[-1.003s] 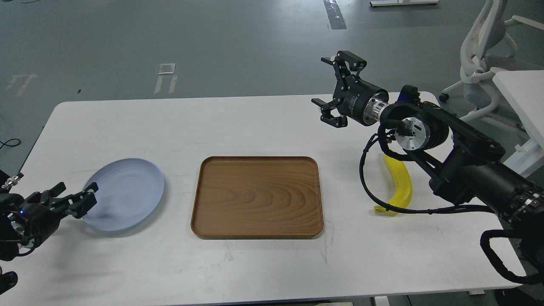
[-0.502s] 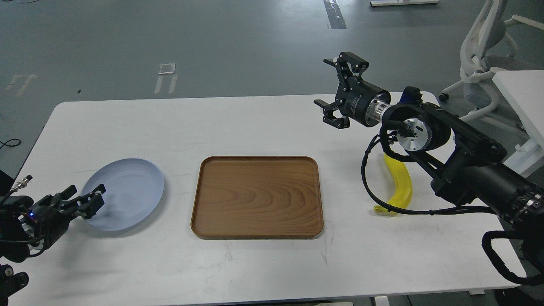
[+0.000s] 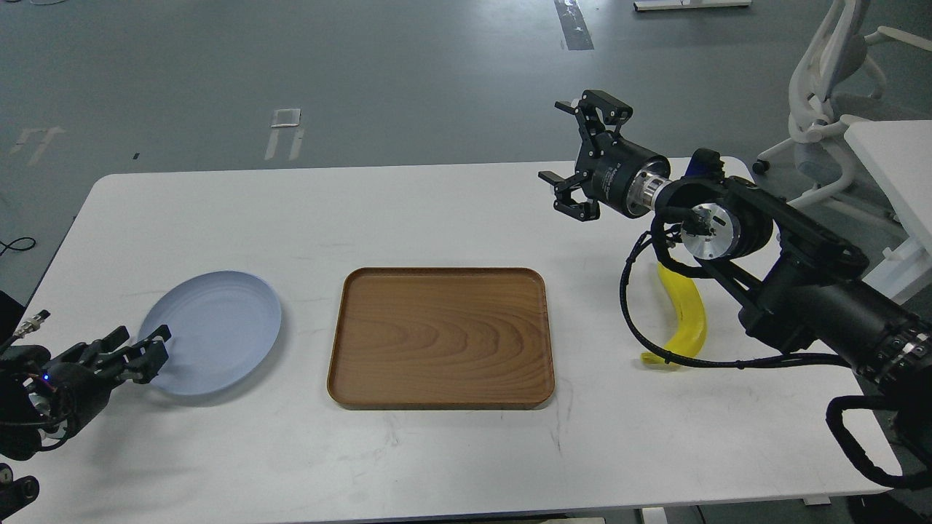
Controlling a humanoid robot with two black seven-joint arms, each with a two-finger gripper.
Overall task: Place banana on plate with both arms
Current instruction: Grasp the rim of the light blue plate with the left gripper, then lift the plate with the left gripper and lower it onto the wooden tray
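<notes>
Your main risk at this moment was the right arm's own bulk. The banana [image 3: 687, 318] lay flat on the tabletop [image 3: 451, 218] near its right edge, and the arm's elbow and a black cable loop [image 3: 630, 306] crossed directly over it, hiding the fruit's upper end. If you had swung the right end effector [image 3: 579, 164] back and down toward it, I judge the cable or forearm could have brushed the banana and rolled it toward the tabletop's edge, or the wrist could have run out of reach, since the end effector pointed away toward the far side, well apart from the fruit.

A second risk sat on the left. The left end effector [image 3: 138, 351] hung just beside the near-left rim of the plate [image 3: 218, 320]; a careless nudge there could have slid the plate across the smooth tabletop. The plate and the banana were well apart, with the wooden tray [image 3: 440, 335] between them, so any carry or handover had to pass over it.

Your right end effector was spread wide and empty, touching nothing, held above the far part of the tabletop. The left one was closing, with its fingers drawing together, though it was small and dark in the view, so whether a tip grazed the plate's rim I could not tell.
</notes>
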